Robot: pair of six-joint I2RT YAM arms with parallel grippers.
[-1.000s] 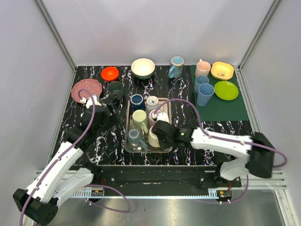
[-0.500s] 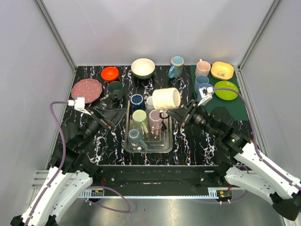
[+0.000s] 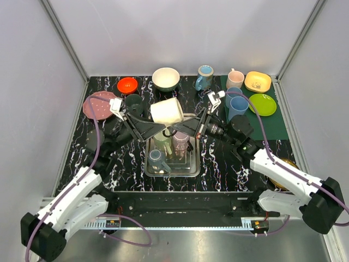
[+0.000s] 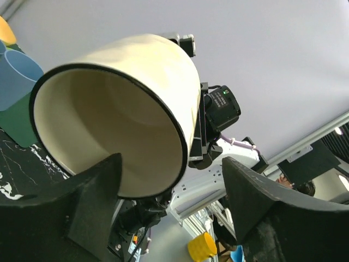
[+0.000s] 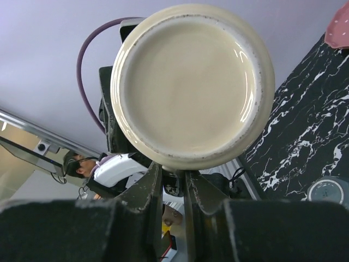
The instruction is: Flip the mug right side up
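- Mug (image 3: 167, 111) is airborne, on its side, just above the right fingers (image 5: 143, 191), which pinch it, apparently at the handle.
- Left fingers (image 4: 92, 191) are spread, with the rim between them.
- Looks like glazed ceramic — stiff, slick, breakable. Clamp the wall firmly.

Bright even light, soft shadows, sharp

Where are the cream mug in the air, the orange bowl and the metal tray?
cream mug (image 3: 167, 111): top view, its side wall.
orange bowl (image 3: 127, 85): top view, its inside.
metal tray (image 3: 184, 165): top view, bare floor near the front.
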